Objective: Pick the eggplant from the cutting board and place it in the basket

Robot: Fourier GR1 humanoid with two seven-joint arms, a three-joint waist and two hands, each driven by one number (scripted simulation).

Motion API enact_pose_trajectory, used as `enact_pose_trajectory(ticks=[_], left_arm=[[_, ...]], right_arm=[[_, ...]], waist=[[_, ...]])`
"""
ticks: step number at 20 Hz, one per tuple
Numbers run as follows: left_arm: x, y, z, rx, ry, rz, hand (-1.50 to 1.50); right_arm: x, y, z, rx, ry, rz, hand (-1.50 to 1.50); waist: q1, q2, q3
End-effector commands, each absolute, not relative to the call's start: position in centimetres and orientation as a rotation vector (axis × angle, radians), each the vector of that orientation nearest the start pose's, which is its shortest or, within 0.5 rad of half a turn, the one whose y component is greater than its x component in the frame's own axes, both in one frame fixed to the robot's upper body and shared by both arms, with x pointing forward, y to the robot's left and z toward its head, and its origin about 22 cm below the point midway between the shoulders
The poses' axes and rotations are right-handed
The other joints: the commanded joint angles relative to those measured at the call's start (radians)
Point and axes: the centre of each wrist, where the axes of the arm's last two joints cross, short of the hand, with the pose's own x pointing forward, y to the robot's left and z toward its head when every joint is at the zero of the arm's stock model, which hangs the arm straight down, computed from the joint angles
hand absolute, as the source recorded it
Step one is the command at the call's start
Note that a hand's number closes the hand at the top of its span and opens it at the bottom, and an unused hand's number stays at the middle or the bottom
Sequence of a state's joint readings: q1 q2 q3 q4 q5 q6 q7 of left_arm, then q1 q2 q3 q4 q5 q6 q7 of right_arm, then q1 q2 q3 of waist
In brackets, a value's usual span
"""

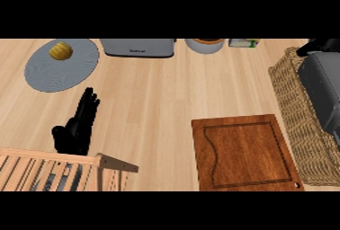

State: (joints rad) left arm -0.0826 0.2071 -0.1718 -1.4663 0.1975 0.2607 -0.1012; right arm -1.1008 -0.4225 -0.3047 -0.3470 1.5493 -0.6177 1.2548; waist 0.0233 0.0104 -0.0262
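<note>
The brown wooden cutting board (pixel 246 152) lies at lower centre-right with nothing on it. No eggplant shows anywhere in the head view. The wicker basket (pixel 297 112) runs along the right edge. My right forearm (pixel 324 85) reaches over the basket, and only a black part of my right hand (pixel 317 46) shows at the top right, above the basket's far end. Whatever it may hold is hidden. My left hand (pixel 78 122) rests open on the counter at the left, fingers straight and pointing away.
A grey round mat (pixel 46 74) at the back left carries a yellow fruit (pixel 60 51). A grey toaster (pixel 137 47), a pot (pixel 204 45) and a small box (pixel 243 42) line the back edge. A slatted wooden rack (pixel 53 170) fills the lower left.
</note>
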Motion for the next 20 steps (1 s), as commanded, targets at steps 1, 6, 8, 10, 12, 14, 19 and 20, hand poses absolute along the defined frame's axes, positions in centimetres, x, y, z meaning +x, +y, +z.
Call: enact_pose_trajectory(ticks=[1,6,8,10,12,14,19,20], left_arm=[[26.2,22.1,1.5,0.077,-1.695,0.041,0.0],[26.2,22.7,1.8,0.06,-1.68,0.044,0.0],[25.4,22.9,1.2,0.078,-1.671,0.049,0.0],[25.5,23.8,1.7,0.075,-1.676,0.042,0.0],[25.5,23.8,2.7,0.087,-1.672,0.036,0.0],[24.9,23.4,1.7,0.083,-1.649,0.061,0.0],[25.5,24.4,1.5,0.093,-1.663,0.049,0.0],[24.8,22.8,1.3,0.094,-1.672,0.062,0.0]], right_arm=[[45.9,-30.0,14.1,-1.725,-0.424,-0.439,1.5],[44.6,-30.2,9.6,-1.694,-0.346,-0.402,1.5],[45.0,-29.8,10.6,-1.689,-0.34,-0.394,1.5],[44.1,-30.5,8.8,-1.674,-0.311,-0.405,1.5],[43.4,-30.8,7.1,-1.676,-0.326,-0.43,1.5],[42.8,-32.0,7.0,-1.694,-0.348,-0.457,1.5],[41.9,-32.1,5.5,-1.69,-0.345,-0.47,1.5],[41.5,-31.3,4.4,-1.666,-0.364,-0.479,1.5]], waist=[[-0.003,-0.01,0.024],[-0.012,-0.01,0.025],[-0.018,-0.018,0.024],[-0.019,-0.017,0.025],[-0.011,-0.016,0.027],[-0.018,-0.018,0.026],[-0.024,-0.016,0.025],[-0.022,-0.019,0.026]])
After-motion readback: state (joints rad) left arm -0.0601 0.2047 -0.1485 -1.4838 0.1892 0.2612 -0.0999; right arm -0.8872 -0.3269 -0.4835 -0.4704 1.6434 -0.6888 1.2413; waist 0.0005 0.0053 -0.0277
